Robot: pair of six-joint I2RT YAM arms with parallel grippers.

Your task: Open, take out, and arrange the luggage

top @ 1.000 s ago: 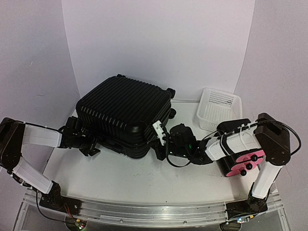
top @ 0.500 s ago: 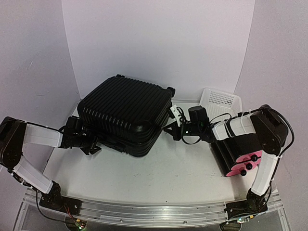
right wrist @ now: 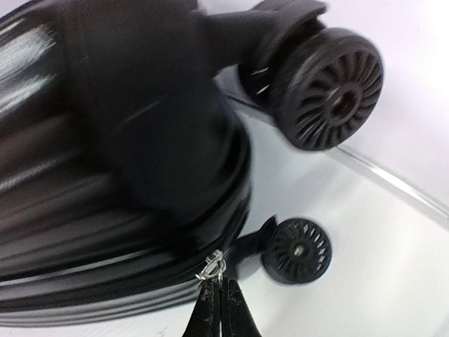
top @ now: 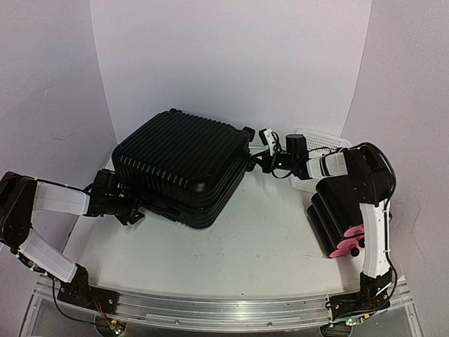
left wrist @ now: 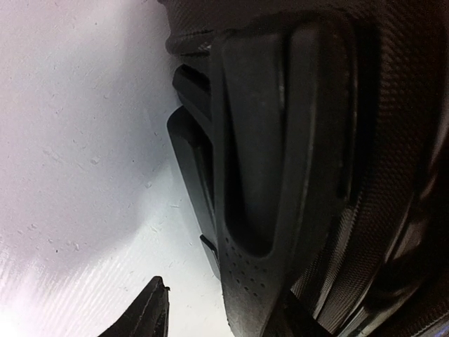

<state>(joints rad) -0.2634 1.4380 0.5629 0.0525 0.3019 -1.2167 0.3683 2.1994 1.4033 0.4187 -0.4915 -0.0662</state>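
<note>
The suitcase (top: 182,161) lies flat on its side over the back left part of the table (top: 266,239). Its ribbed shell faces up and its lid is shut. Its two wheels stick out from its right end, one raised (right wrist: 330,88) and one resting on the table (right wrist: 298,249). The right gripper (right wrist: 214,286) reaches in at that wheeled corner, low against the zip seam. Its fingers are pressed tight together, with the small silver zipper pull (right wrist: 212,267) pinched at their tips just beside the lower wheel. The left gripper (top: 130,209) sits at the suitcase's left side, close to the table's left edge and hard up against the shell. In its wrist view the moulded handle (left wrist: 280,175) fills most of the picture. Only one fingertip (left wrist: 153,309) shows, above bare table and apart from the shell, and the other is lost in the dark. That gripper stands partly open, but I cannot tell whether it has hold of anything. A white mesh basket (top: 324,144) sits in the back right corner, behind the right arm.
</note>
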